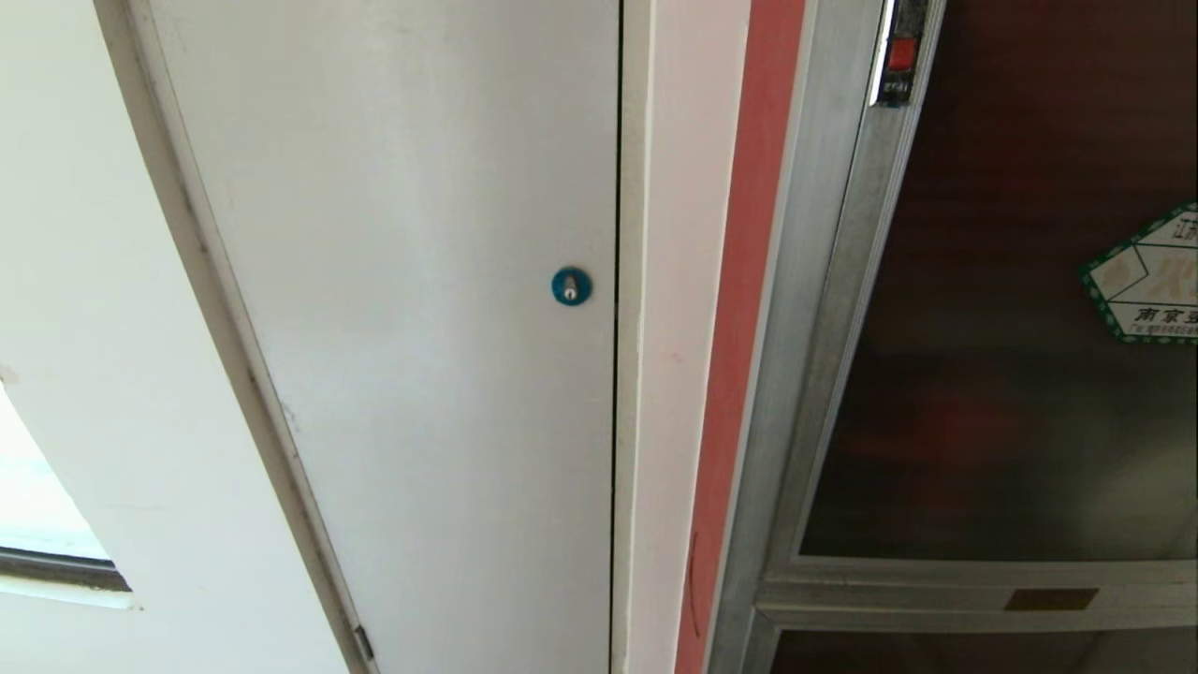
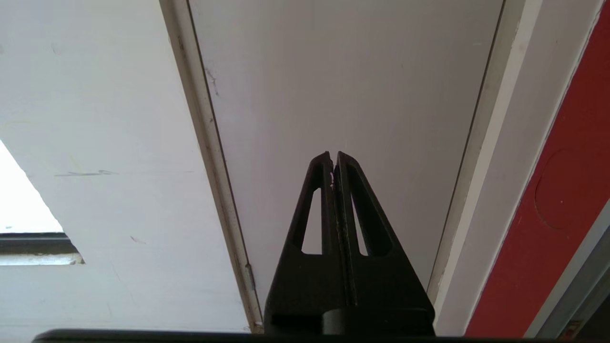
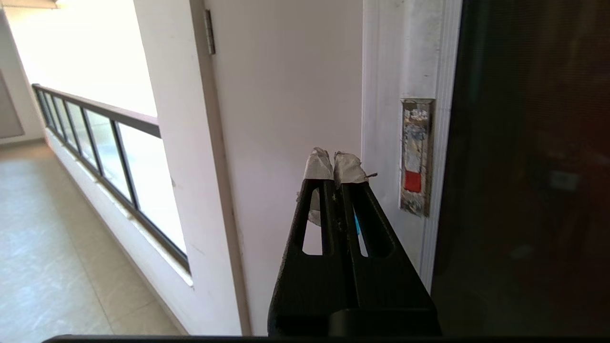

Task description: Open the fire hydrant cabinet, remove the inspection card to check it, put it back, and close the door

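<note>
My left gripper is held low and points upward along the grey-white panel door; its two black fingers are pressed together and hold nothing. It is clear of the panel surface, with nothing between its tips and the panel.

My right gripper is raised and points at the strip between the panel door and the door of the fire hydrant cabinet. Its two fingers, each capped with a pale wrapped pad, are together and hold nothing. The tips are near the latch but apart from it.

Edges, left to right in the head view:
- white wall, with a window opening at the lower left;
- panel door hinge edge, carrying one small hinge near the bottom;
- one blue round lock, just beside the panel door's right edge;
- one white jamb;
- one red strip;
- the silver cabinet frame;
- the dark tinted glass door, closed flush in the frame.

Count on the glass door: one latch with a red mark on its left stile, one green-bordered hexagonal sticker cut by the right picture edge. A second glass pane begins below the cross rail.

The right wrist view shows a corridor floor and one dark railing off to the side, giving open room away from the wall.

The inspection card cannot be made out behind the glass.
</note>
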You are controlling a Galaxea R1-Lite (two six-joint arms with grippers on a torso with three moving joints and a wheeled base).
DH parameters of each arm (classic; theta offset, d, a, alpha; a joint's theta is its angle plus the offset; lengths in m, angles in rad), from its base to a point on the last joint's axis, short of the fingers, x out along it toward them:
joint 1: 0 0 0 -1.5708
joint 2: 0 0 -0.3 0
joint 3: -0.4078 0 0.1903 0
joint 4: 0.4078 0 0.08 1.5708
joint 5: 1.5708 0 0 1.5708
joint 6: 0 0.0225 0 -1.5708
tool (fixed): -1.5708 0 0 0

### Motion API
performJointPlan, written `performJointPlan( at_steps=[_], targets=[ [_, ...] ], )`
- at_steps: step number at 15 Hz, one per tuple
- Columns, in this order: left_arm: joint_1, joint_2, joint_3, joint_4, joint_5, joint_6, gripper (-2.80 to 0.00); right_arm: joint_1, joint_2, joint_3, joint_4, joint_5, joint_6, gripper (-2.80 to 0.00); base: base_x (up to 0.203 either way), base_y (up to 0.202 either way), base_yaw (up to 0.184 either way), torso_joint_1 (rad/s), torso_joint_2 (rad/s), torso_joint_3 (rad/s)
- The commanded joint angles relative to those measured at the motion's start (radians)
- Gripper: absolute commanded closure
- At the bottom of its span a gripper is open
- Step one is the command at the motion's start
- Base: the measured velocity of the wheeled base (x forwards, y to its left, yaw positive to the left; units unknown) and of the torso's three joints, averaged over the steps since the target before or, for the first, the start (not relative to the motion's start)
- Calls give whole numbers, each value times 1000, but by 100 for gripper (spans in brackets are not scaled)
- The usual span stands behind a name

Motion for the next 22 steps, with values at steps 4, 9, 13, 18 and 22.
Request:
performJointPlan(
  at_steps=[4, 9, 13, 18, 22],
  targets=[
    [0, 1, 28, -1, 0, 1, 0, -122, -349, 172, 4, 0, 0, 0, 0, 0, 0, 0, 0, 0],
    [0, 1, 28, -1, 0, 1, 0, -244, -750, 378, 135, 1, -43, 0, 0, 0, 0, 0, 0, 0],
    [0, 1, 28, -1, 0, 1, 0, -293, -992, 516, 354, 6, -79, 0, 0, 0, 0, 0, 0, 0],
    [0, 1, 28, -1, 0, 1, 0, -317, -1171, 887, 382, -10, -180, 0, 0, 0, 0, 0, 0, 0],
    [0, 1, 28, -1, 0, 1, 0, -319, -1185, 1149, 238, -178, -208, 0, 0, 0, 0, 0, 0, 0]
  ],
)
